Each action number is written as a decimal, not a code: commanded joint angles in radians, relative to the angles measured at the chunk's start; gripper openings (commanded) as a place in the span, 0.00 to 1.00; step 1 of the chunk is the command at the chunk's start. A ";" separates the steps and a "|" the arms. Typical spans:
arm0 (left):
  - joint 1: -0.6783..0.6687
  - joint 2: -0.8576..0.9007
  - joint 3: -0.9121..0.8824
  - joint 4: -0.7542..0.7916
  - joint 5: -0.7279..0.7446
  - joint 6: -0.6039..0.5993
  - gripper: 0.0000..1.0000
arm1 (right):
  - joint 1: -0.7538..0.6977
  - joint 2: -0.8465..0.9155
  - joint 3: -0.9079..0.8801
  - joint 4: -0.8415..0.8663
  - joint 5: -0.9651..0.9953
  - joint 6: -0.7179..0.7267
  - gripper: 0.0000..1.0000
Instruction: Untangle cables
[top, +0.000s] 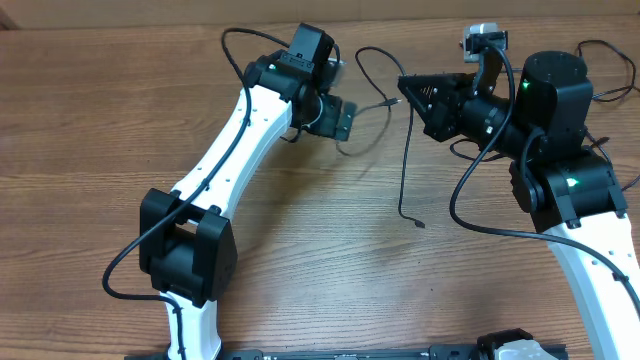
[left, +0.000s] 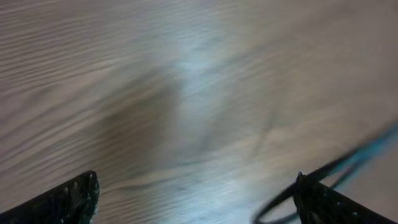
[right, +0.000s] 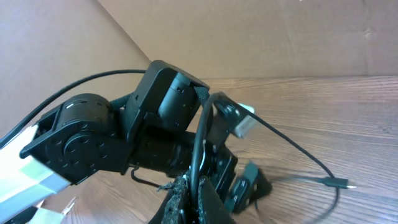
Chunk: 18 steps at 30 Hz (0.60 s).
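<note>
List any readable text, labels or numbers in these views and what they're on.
No text can be read in any view.
Faint pale marks on the left arm's wrist housing, overhead view: too small to read.
Left wrist view: blurred, no lettering shows.
Right wrist view: no lettering shows.

Wood-grain table (top: 90, 110) under black cables (top: 404, 170)

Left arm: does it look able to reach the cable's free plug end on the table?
Probably yes: the left gripper is open, with only bare table between it and the plug end. The right gripper holds the cable.
</note>
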 joint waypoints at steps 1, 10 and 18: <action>0.005 0.000 -0.043 -0.010 -0.280 -0.239 0.99 | -0.002 -0.007 0.013 0.007 -0.022 0.005 0.04; 0.017 0.000 -0.120 -0.106 -0.511 -0.592 1.00 | -0.002 -0.007 0.013 0.006 -0.021 0.004 0.04; 0.147 0.000 -0.120 -0.187 -0.357 -0.838 0.99 | -0.002 -0.007 0.013 0.006 -0.020 0.004 0.04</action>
